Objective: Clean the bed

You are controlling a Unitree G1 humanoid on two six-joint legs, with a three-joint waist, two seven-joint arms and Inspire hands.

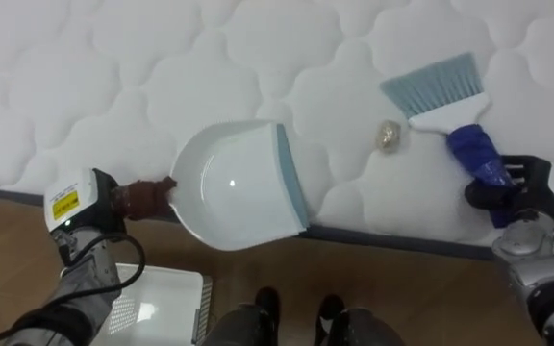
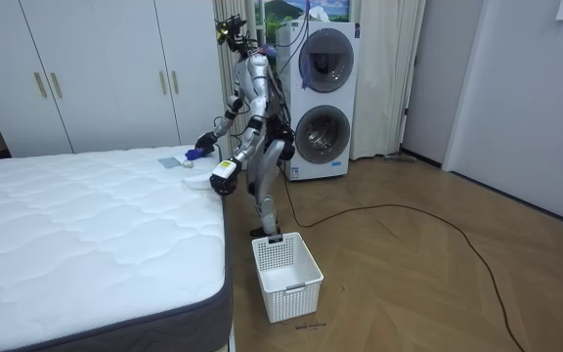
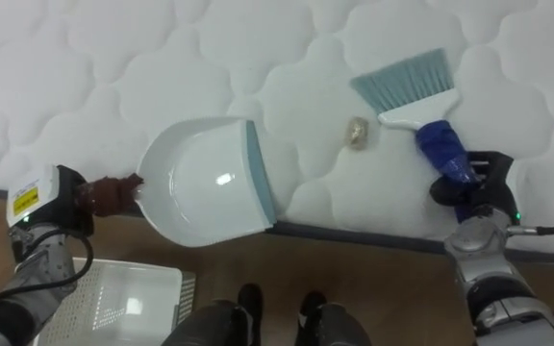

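A white dustpan [image 1: 234, 183] with a grey-blue lip lies at the near edge of the white quilted mattress [image 1: 113, 58], its mouth facing right. My left hand [image 1: 85, 202] is shut on its brown handle [image 1: 147, 197], just off the bed's edge. A small beige crumpled ball [image 1: 389, 135] rests on the mattress to the right of the pan. Just beyond it sits a brush [image 1: 436, 85] with pale blue bristles pressed on the bed. My right hand [image 1: 517, 192] is closing on the brush's blue handle [image 1: 479, 154]. In the room view I stand at the bedside, leaning over it.
A white slatted basket [image 2: 286, 274] stands on the wooden floor by my feet, below the dustpan, also seen as a basket [image 1: 162, 303] at lower left. Stacked washing machines [image 2: 321, 98] stand behind me. The mattress stretches wide and bare to the far side.
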